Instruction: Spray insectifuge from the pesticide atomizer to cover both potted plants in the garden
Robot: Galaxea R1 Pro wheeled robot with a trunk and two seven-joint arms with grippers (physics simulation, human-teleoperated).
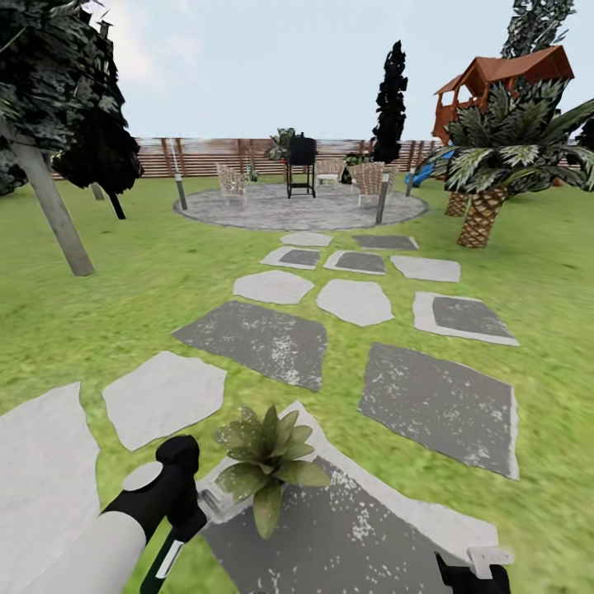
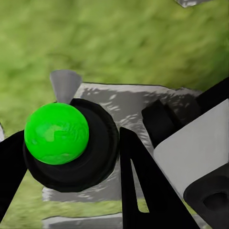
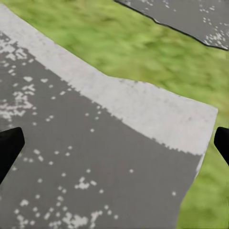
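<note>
Head view: looking out over the garden lawn, with grey and white stepping stones running toward 12 o'clock and ending at a round paved patio carrying chairs and a dark grill, backed by a slatted fence. Taking in a palm at 2 o'clock and a leaning trunk at 10 o'clock. Finding one potted plant close in at 6 o'clock, sitting at the corner of a white-speckled grey stone, leaves covering its pot. Bringing the left arm in from 7 o'clock, black wrist just beside the plant, a pale tip lying against the leaves, possibly the sprayer's spout but too small to be sure. Catching the right gripper at 5 o'clock, low over the same stone.

Left wrist view: making the grasp plain where the head camera is leaving it cramped. Clamping the left gripper on the pesticide atomizer, black fingers pressing at either side of its round black cap, which is topped by a bright green ball. Pointing a grey cone nozzle away over stone and grass.

Right wrist view: settling the claw's state, which is hard to read from above. Holding the fingertips spread wide at opposite edges, gripping nothing, hovering over the speckled stone, its pale border and the grass beyond.
</note>
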